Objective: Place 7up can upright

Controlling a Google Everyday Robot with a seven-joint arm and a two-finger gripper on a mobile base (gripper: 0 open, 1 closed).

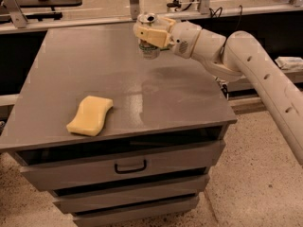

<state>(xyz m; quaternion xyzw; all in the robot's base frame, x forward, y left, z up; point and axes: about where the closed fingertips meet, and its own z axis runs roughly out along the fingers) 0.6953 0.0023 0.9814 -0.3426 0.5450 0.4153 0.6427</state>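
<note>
— Listing the table [180,93]. Item one?
— Gripper [150,34], upper centre of the frame, jaws pinching the can [149,49] by its sides. The can is upright, shiny end up, over the far part of the table. I cannot tell whether its base touches the top.
— Item two?
— White arm [255,70], entering from the right edge.
— Other stock?
— One yellow sponge [90,115], flat, lower left on the table, well apart from the can. Three drawers [130,166] beneath, shut, the top one with a handle.
</note>
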